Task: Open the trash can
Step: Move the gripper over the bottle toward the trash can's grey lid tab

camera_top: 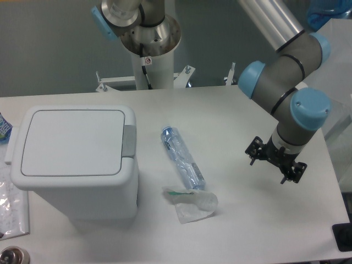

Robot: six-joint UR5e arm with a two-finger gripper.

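The trash can [74, 162] is a boxy white bin standing at the left of the table, its flat lid [71, 142] lying shut. A grey push tab [129, 141] sits on its right rim. My gripper [275, 161] hangs over the right side of the table, far from the bin. It points downward under the blue-capped wrist. Its black mounting with bolts shows, and the fingers are spread wide on either side of it.
A crushed clear plastic bottle [181, 159] lies between bin and gripper, with a crumpled clear wrapper [191, 202] at its near end. Plastic-bagged items [11, 206] lie at the left edge. The arm's base column [147, 49] stands behind the table.
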